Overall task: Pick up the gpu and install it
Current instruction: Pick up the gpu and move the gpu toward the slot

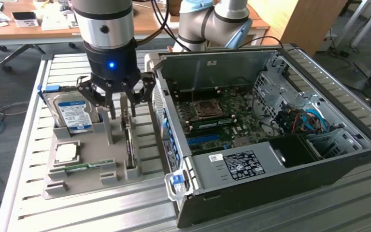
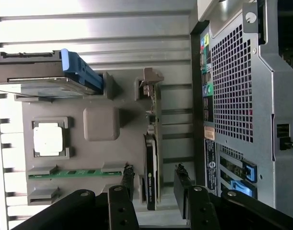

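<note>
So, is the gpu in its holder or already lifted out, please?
In: the gpu stands on edge in the gray holder, open gripper straddling it, not touching.

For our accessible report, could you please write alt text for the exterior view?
The robot's open hand hangs over a graphics card standing on edge in a grey holder. A hard drive stands in the same holder, and an open computer case lies at the exterior view's right.
</note>
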